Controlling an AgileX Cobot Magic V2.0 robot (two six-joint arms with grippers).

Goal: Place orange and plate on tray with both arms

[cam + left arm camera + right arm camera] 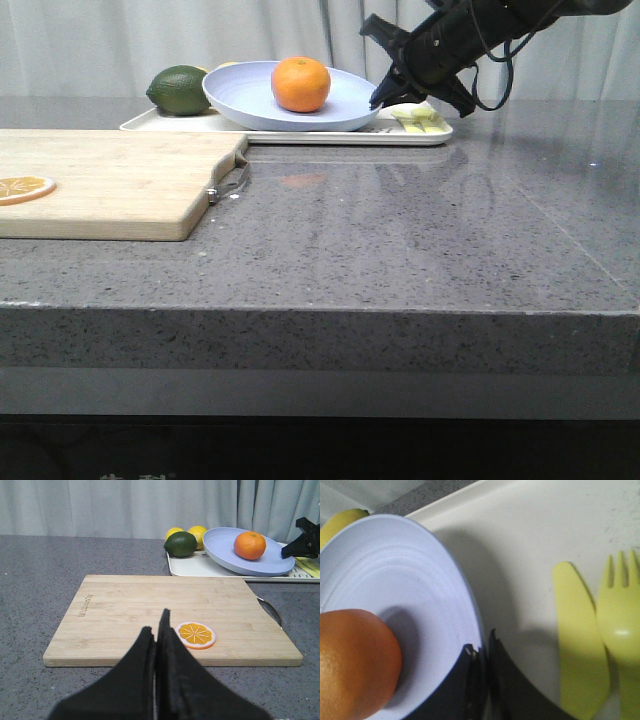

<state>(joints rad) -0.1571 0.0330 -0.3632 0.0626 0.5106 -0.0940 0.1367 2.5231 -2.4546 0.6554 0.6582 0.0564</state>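
So, per item:

Orange: sits in the plate, a bit off-centre toward the robot's right side; rides along w/ the plate, so one carry moves both.

Plate: resting on the tray, tilted — near edge down on tray, far/left side looks propped up; can't tell what keeps it up. Right wrist view shows its rim right at the fingertips.

Tray: far side of counter, behind the cutting board. Also holds avocado, two lemons, yellow-green knife + fork on its right end.

Right gripper: at plate's right rim, jaws nearly together, rim edge between them by the look of it — pinching the lip is the only grip a wide shallow plate offers. It still grips, hasn't let go yet.

Left gripper: jaws closed, nothing in them; hangs over the near edge of the board, well apart from tray. Parked out of the way, I'd say, its share seemingly done.

Orange slice: on board just beside left fingertips; not a task item.

Progress: both items on tray, so task looks abt finished; remaining = release rim, back off w/o dragging plate or nudging the cutlery.

Risk: tilted plate may slide or orange roll when rim is freed.
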